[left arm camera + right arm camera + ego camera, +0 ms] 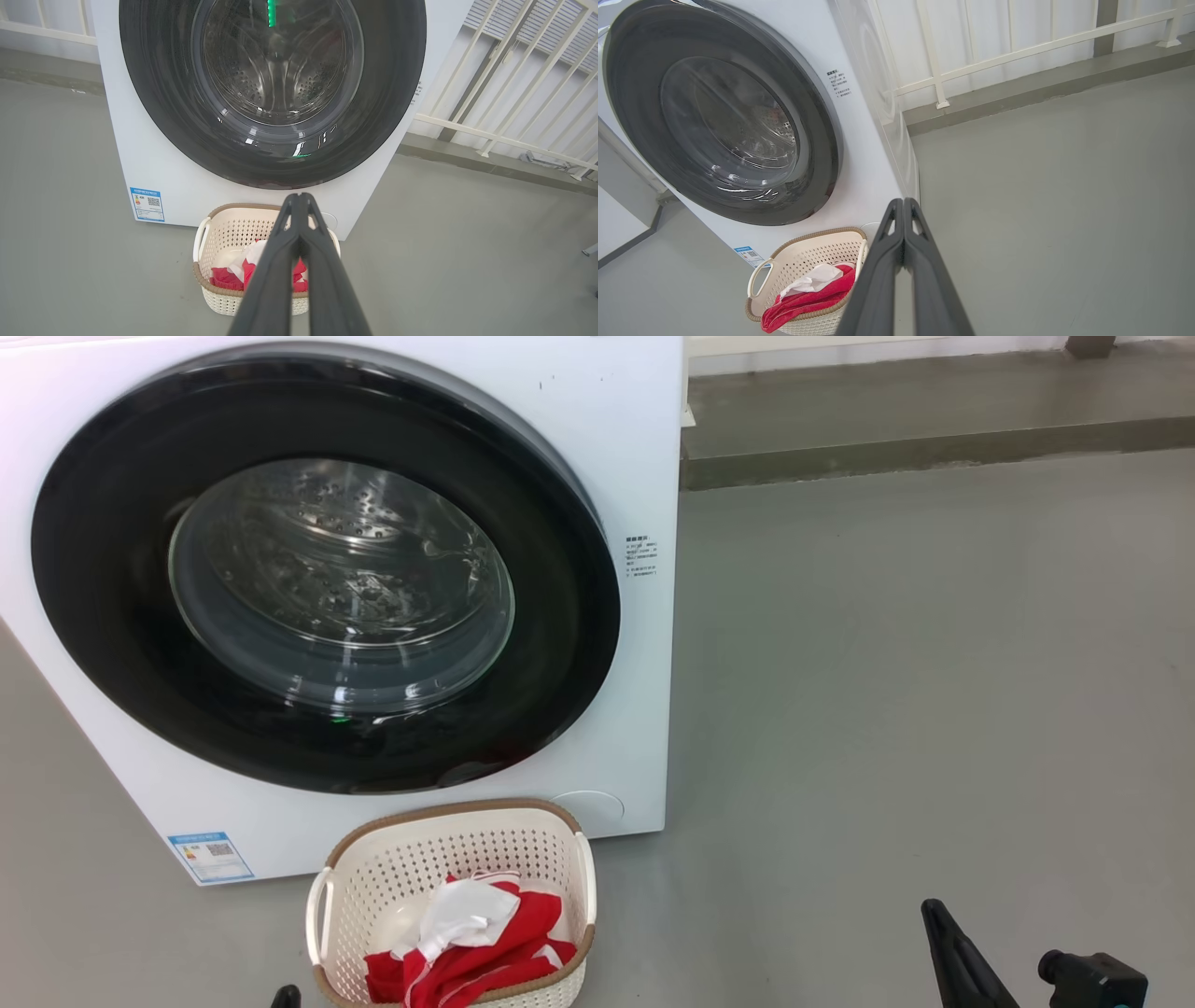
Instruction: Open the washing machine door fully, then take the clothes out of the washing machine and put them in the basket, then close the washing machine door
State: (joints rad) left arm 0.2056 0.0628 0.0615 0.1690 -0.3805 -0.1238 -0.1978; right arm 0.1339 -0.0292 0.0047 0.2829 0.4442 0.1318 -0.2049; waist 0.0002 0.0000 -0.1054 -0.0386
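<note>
Red-and-white jersey clothes [485, 952] lie in the cream perforated plastic basket [448, 810] on the grey floor [887, 709] before the white boxy washing machine [607, 429], left claw [299, 198] and right claw [903, 203] pressed together and empty; the glossy black round door [112, 644], if unlatched, may swing open.

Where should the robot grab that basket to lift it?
Probably by a looped side handle, from the outside: it stands off the holed wall of the basket, leaving a gap for a finger. The clothes crowd the near rim, so that edge is poorer.
</note>
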